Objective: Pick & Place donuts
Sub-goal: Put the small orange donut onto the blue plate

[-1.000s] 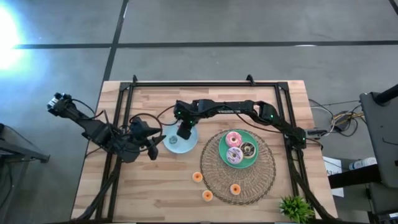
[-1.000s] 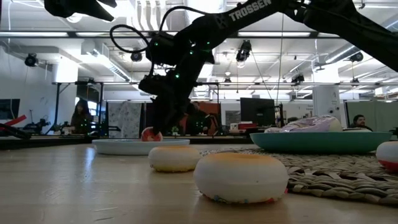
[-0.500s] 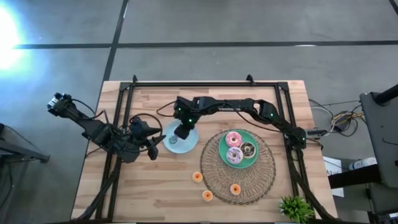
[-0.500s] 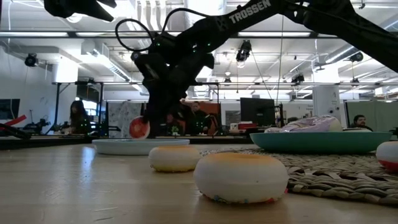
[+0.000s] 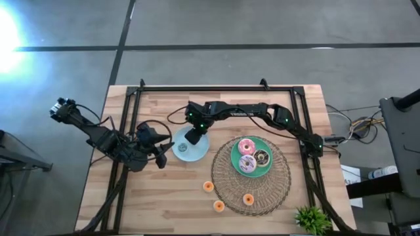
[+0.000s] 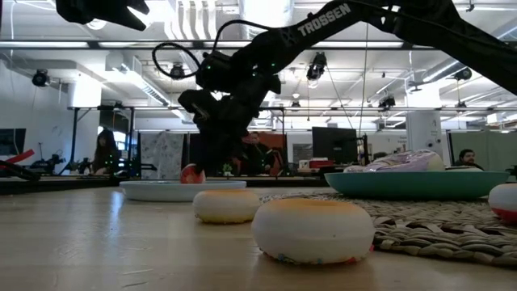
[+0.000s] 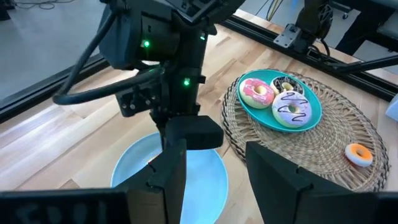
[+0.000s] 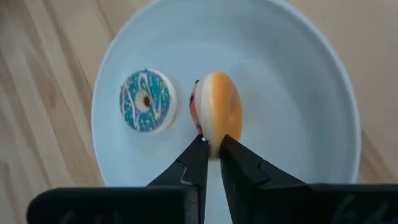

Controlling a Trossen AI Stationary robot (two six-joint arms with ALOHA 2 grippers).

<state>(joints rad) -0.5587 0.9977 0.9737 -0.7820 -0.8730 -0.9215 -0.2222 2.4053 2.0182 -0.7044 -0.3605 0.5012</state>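
Note:
My right gripper (image 8: pixel 213 149) is shut on an orange mini donut (image 8: pixel 217 111) over the round light-blue plate (image 5: pixel 182 155). A teal mini donut (image 8: pixel 146 101) lies flat on that plate beside it. My left gripper (image 7: pixel 214 186) is open and hovers at the plate's left edge (image 5: pixel 164 154), touching nothing. The pink (image 5: pixel 247 145), lilac (image 5: pixel 247 164) and dark brown (image 5: pixel 262 157) donuts lie on the green plate (image 5: pixel 235 157). Three orange mini donuts (image 5: pixel 208 186) (image 5: pixel 218 206) (image 5: pixel 248 199) lie near the table's near edge. My right gripper pinches the orange mini donut by its rim (image 8: pixel 214 138) between the two fingers (image 8: pixel 198 158), coming from above and pointing down. The donut stands on edge below the fingers (image 6: pixel 191 173), just at the light-blue plate; whether it touches the plate I cannot tell.
The green plate sits on a round woven wicker mat (image 5: pixel 279 187) right of the light-blue plate. A small green plant (image 5: pixel 312 219) stands at the near right corner. A black frame (image 5: pixel 197 88) runs along the far and side edges. Bare wood lies near left.
My right gripper closed on the orange mini donut, rose a little and swung toward the table's left, then came back down over the light-blue plate. The donut now hangs about as low as it did a second ago.

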